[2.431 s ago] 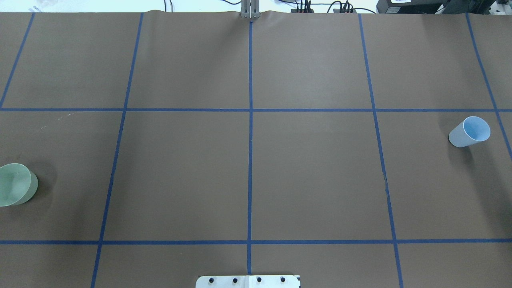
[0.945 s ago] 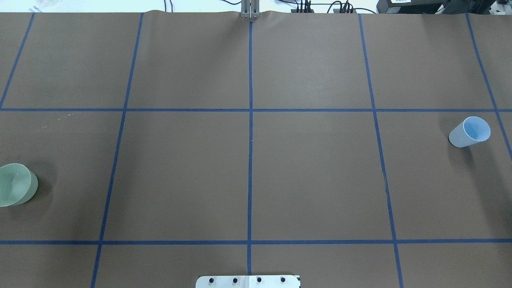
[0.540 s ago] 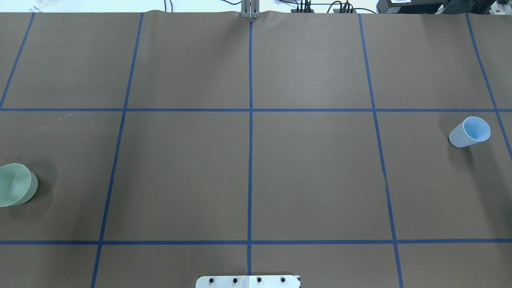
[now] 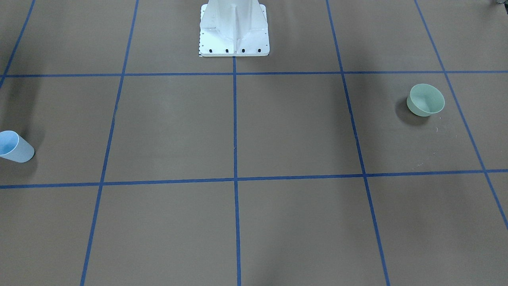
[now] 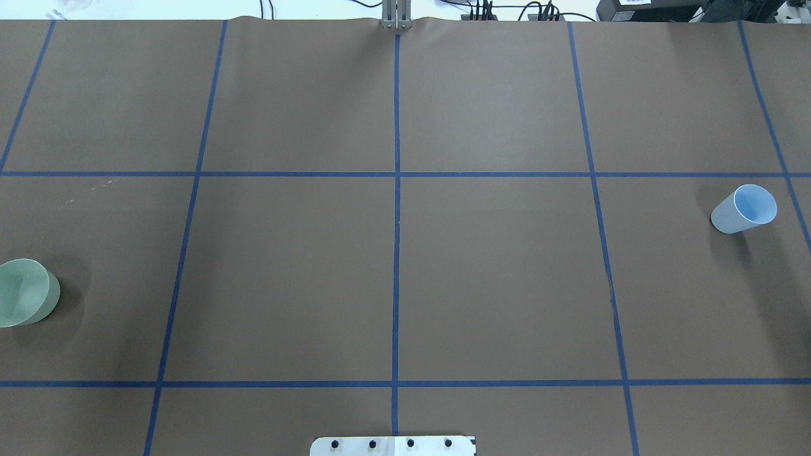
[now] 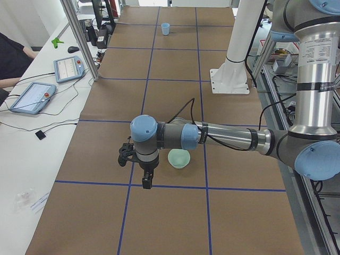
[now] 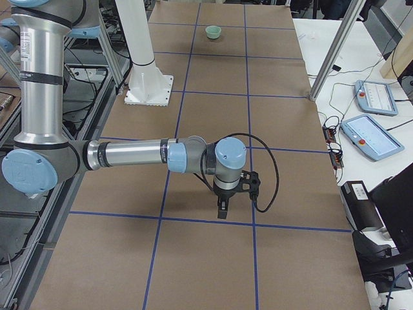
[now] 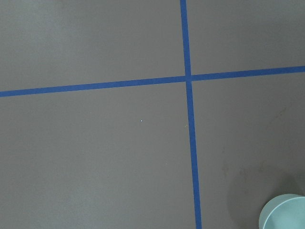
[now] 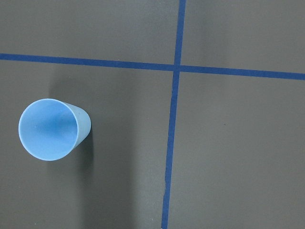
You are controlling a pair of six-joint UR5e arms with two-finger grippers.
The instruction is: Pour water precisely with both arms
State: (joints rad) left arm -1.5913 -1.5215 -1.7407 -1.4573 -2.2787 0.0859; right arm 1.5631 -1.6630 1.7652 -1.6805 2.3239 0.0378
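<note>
Left fingers (image 6: 146,181) and right fingers (image 7: 222,209) showed only from the sides, so we could not tell their opening. The blue cup (image 9: 53,129), which we judged to hold the water, stood at 9 o'clock under the right wrist; the green bowl (image 8: 286,213) at 5 o'clock under the left.

No visible change anywhere in the overhead view.

A blue cup (image 5: 742,210) and a green bowl (image 4: 425,100) stand upright, well apart.
</note>
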